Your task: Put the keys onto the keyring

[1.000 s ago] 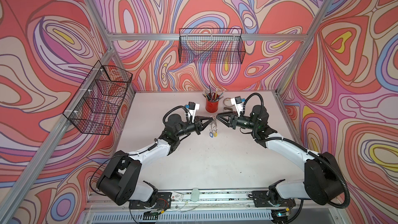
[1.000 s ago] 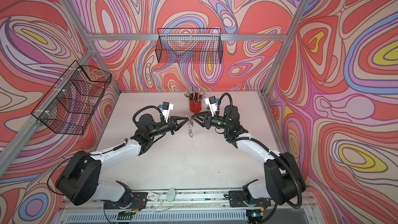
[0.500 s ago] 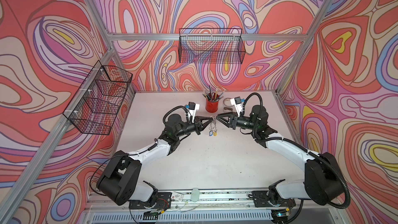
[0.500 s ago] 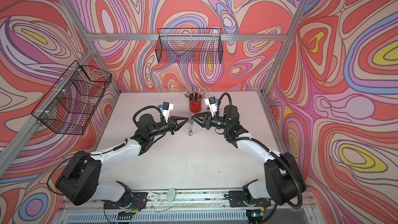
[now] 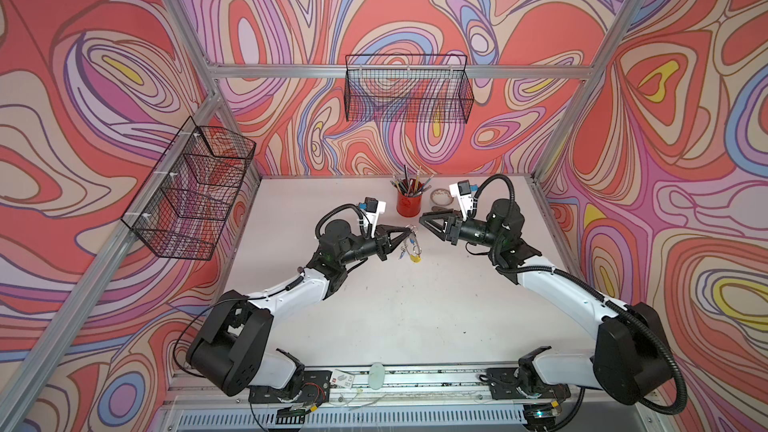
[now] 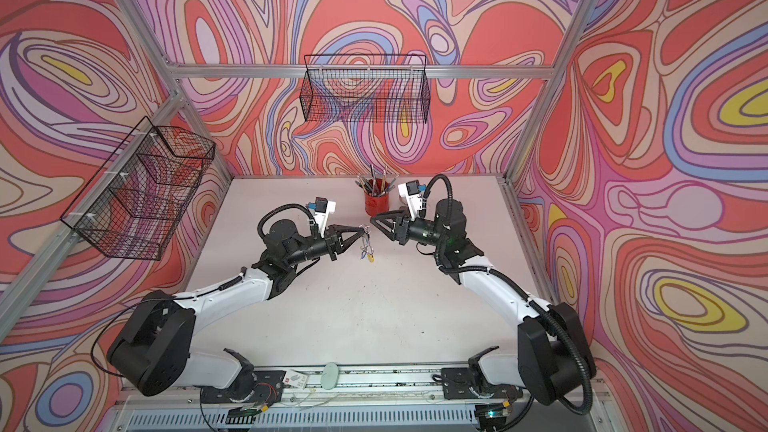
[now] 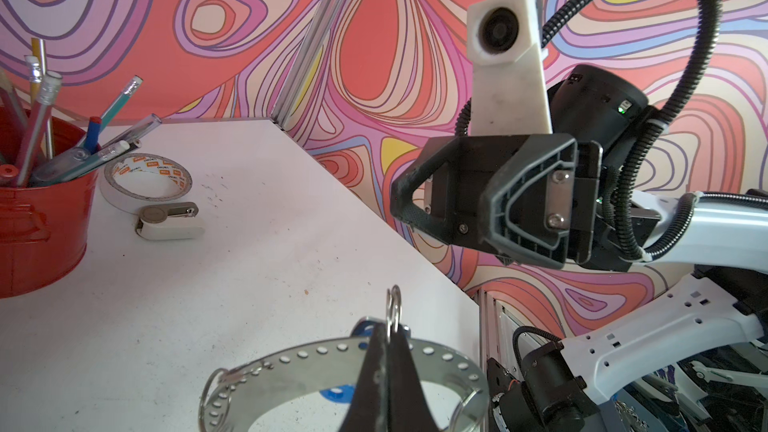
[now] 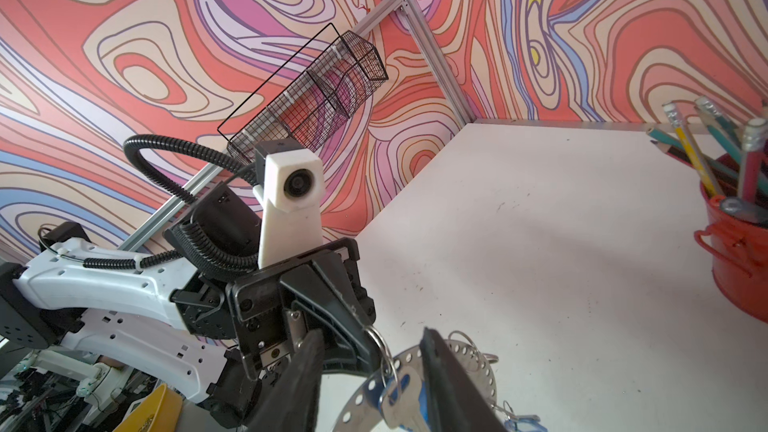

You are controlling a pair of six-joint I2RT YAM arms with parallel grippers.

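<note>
My left gripper (image 5: 409, 233) (image 6: 362, 233) (image 7: 388, 351) is shut on the small split ring (image 7: 393, 305) of one of the keys (image 8: 405, 407), which hangs by its blue tag. Under those fingers hangs the keyring (image 7: 291, 363) (image 8: 469, 361), a perforated silver hoop; in both top views a yellow tag hangs with it. A second blue tag (image 8: 519, 417) hangs with the hoop. My right gripper (image 5: 428, 224) (image 6: 379, 224) (image 8: 370, 367) faces the left one, open, its fingers short of the hanging key without touching it.
A red pencil cup (image 5: 409, 205) (image 7: 37, 222) (image 8: 739, 268) stands just behind the grippers. A beige tape roll (image 5: 441, 197) (image 7: 145, 184) and a small white stapler-like tool (image 7: 170, 222) lie near it. Wire baskets hang on the back wall (image 5: 409, 93) and left wall (image 5: 191, 197).
</note>
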